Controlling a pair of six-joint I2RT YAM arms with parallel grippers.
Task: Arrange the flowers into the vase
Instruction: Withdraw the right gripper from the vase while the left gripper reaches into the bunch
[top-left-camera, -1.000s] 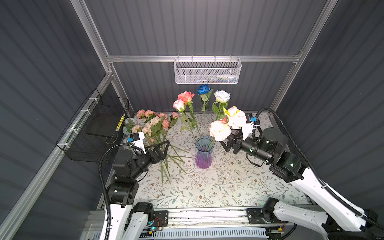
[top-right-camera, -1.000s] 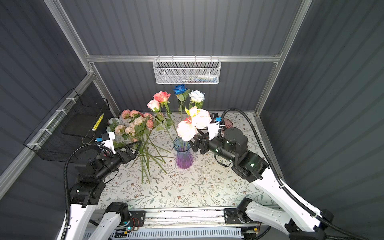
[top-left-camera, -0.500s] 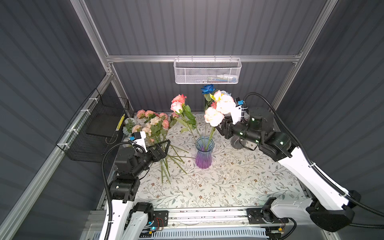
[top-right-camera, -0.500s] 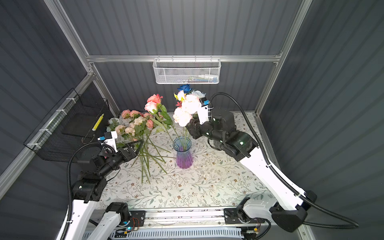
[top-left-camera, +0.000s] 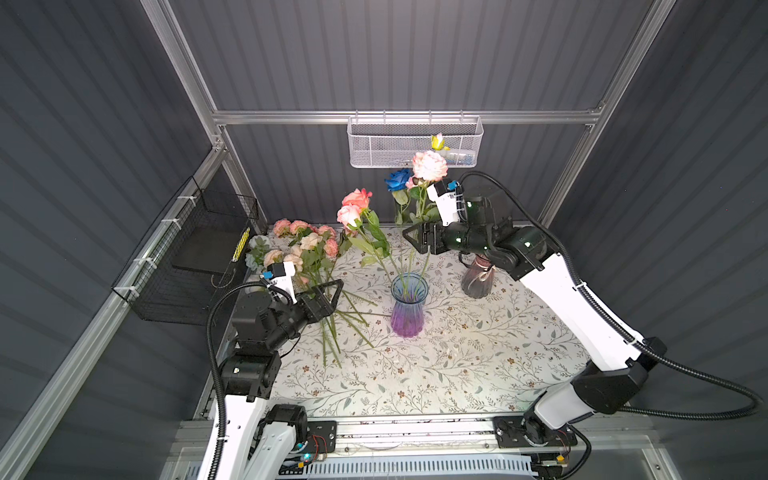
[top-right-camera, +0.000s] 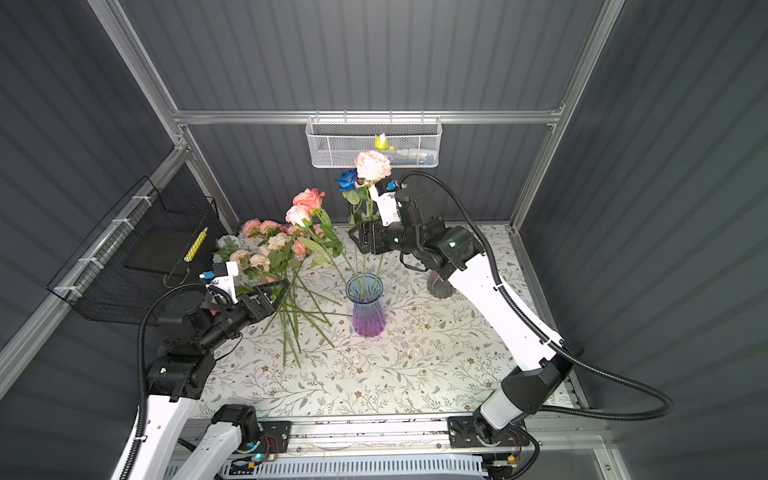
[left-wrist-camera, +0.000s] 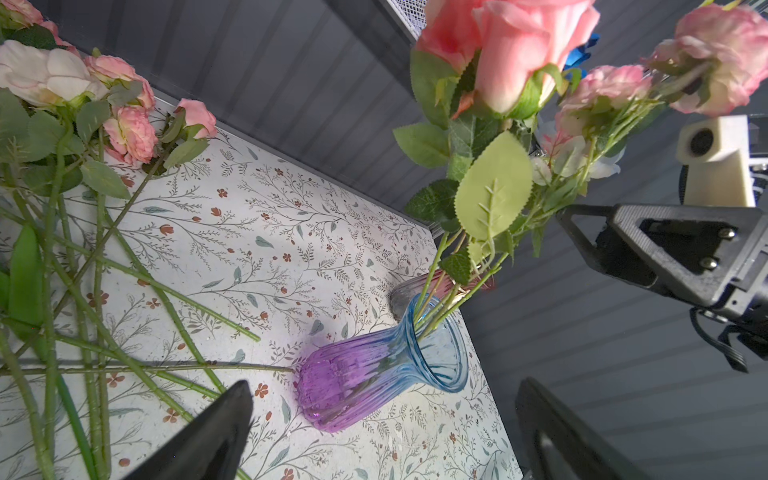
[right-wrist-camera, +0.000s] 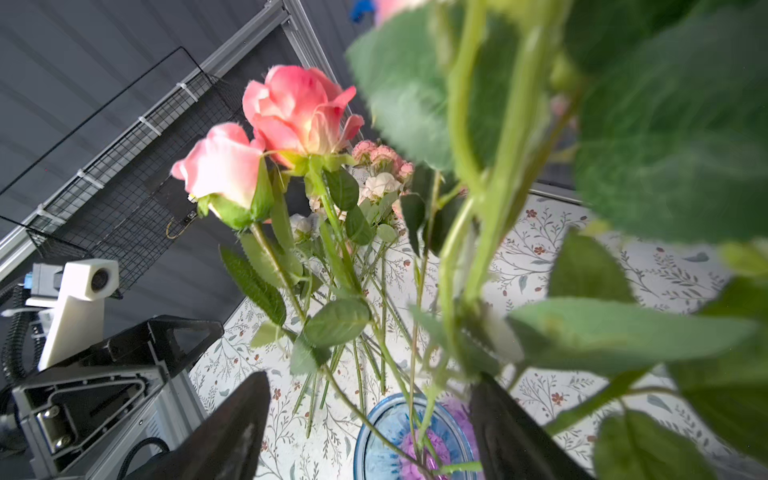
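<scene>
ENCLOSED WORK CELL: Dark grey ribbed wall panels (top-left-camera: 415, 62) on a silver aluminium frame (top-left-camera: 407, 117) box in a floral-print tabletop (top-left-camera: 457, 365), brightly lit towards the front. A white-and-black right robot arm (top-left-camera: 582, 316) and its left robot arm (top-left-camera: 253, 320) reach in from the front rail. A black wire basket (top-left-camera: 187, 257) hangs on the left wall, and a white mesh basket (top-left-camera: 415, 145) on the back rail.

Near the middle of the tabletop a fluted glass vase (top-left-camera: 408, 307), blue at the rim and purple at the base, stands upright. A smoky dark glass vase (top-left-camera: 478, 282) stands behind it to the right, partly hidden by the right arm.

Some of the artificial flowers (top-left-camera: 374, 232) already rise from the fluted vase. Two coral-pink roses (top-left-camera: 355, 205) lean left. A deep blue rose (top-left-camera: 398, 179) and a pale pink peony spray (top-left-camera: 430, 165) stand tall at the back, with a small yellow bud (top-left-camera: 436, 142) topmost. The rest, a loose heap of pink and cream blooms (top-left-camera: 307, 245), lies at the left rear, green stems fanned towards the vase.

The right end effector (top-left-camera: 411, 239) hovers above the vase among the standing stems, jaws apart and clamping nothing. The left end effector (top-left-camera: 332, 293), jaws spread wide and empty, hangs over the heap's stems just left of the vase.
</scene>
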